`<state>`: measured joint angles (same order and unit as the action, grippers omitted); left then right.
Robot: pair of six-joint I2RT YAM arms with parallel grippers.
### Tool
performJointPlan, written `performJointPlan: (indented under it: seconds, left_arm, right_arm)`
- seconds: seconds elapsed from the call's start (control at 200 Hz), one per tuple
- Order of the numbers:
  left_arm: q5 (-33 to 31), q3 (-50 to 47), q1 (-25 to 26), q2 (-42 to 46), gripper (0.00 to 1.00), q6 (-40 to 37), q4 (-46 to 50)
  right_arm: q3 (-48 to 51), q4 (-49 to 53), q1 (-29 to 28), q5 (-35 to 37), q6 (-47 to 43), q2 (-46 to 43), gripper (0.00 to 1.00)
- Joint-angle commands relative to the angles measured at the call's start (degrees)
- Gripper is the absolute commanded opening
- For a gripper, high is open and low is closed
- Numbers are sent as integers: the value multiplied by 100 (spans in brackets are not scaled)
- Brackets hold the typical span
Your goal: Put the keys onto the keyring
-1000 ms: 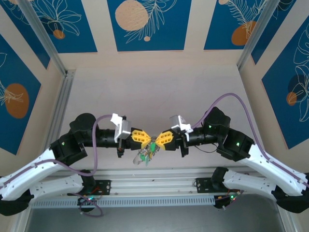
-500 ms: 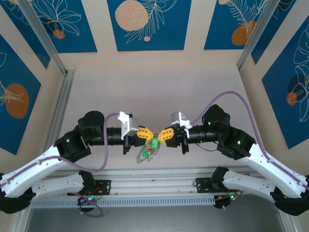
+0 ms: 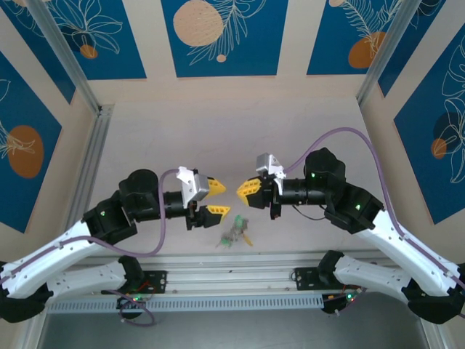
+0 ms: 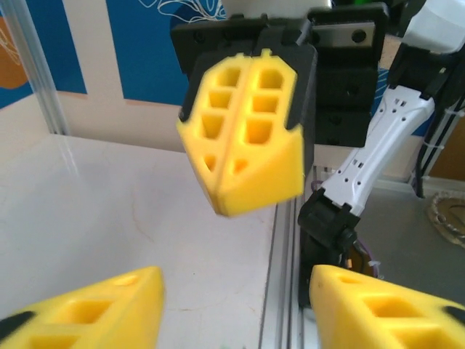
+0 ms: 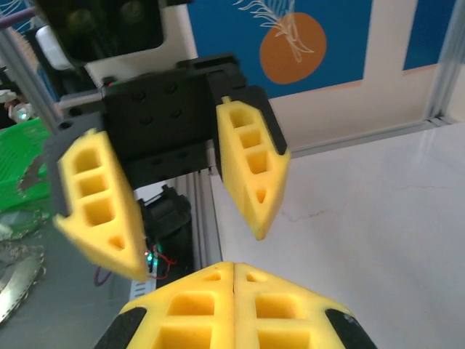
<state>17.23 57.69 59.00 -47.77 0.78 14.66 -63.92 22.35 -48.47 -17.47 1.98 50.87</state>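
R gripper at bottom centre, yellow pads pressed tight together. Facing it, L gripper in upper left & centre on black mount, its two yellow fingers spread well apart. White table at right; blue wall panel w/ orange circle up top.

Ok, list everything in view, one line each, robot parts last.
keys: small bunch, count unclear, silver with green and yellow tags, in mid-air below the grippers
keyring: one, pale, with the keys, hard to make out
table: one, pale grey
wall panels: several, blue with orange discs, around the table
posts: two, silver, back corners
cables: two, purple, one per arm
left gripper: yellow fingers, open, empty
right gripper: yellow fingers, shut, empty, facing the left one
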Motion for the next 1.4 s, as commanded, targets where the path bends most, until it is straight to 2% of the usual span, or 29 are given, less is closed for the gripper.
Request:
performJointPlan:
  seconds: [0.0, 0.03, 0.065, 0.185, 0.265, 0.405, 0.52, 0.55, 0.63, 0.75, 0.96, 1.005, 1.17, 1.36, 1.376, 1.396]
  left_arm:
    - [-395, -155, 13, 307, 85, 106, 142]
    - [-552, -190, 15, 378, 95, 115, 200]
    - [-809, -244, 10, 464, 100, 128, 294]
    - [-2081, -364, 15, 753, 100, 219, 664]
    - [-2647, -412, 15, 931, 100, 288, 846]
    - [-3118, -436, 6, 1070, 100, 485, 1096]
    - [-3325, -258, 3, 752, 100, 754, 1675]
    - [-3370, -188, 6, 601, 100, 845, 1876]
    - [-3427, 24, -29, 41, 100, 1169, 2497]
    - [-3259, 126, -39, -823, 100, 1813, 3188]
    - [-2743, -796, 18, -1183, 100, 3142, 2878]
    - [-2829, -962, 90, -1269, 100, 3412, 2814]
    - [-3274, -1212, 418, -1817, 100, 4195, 2560]
    - [-3587, -808, 718, -2833, 100, 4456, 2458]
    - [-3618, -742, 737, -2936, 100, 4464, 2473]
    - [-3651, -668, 752, -3055, 100, 4466, 2495]
  right_arm:
    - [-164, 111, 152, 302, 275, 183, 0]
    - [-160, 128, 191, 359, 325, 232, 0]
    - [-148, 137, 232, 414, 371, 284, 0]
    - [-45, 78, 408, 493, 530, 539, 0]
    - [116, -175, 517, 361, 613, 666, 0]
    - [202, -384, 646, 306, 694, 835, 0]
    - [396, -380, 799, 491, 919, 715, 0]
    - [508, -378, 895, 518, 1022, 664, 4]
    - [848, -312, 1166, 583, 1322, 523, 24]
    - [1378, -37, 1424, 883, 1562, 248, 43]
    - [2271, -181, 1643, 1191, 2016, -406, 64]
    - [2404, -196, 1648, 1342, 2082, -520, 70]
    - [2765, -152, 1666, 1864, 2086, -977, 82]
    - [3071, -189, 1695, 2288, 2095, -1312, 85]
    - [3092, -189, 1700, 2330, 2096, -1333, 88]
    - [3117, -194, 1707, 2383, 2090, -1374, 97]
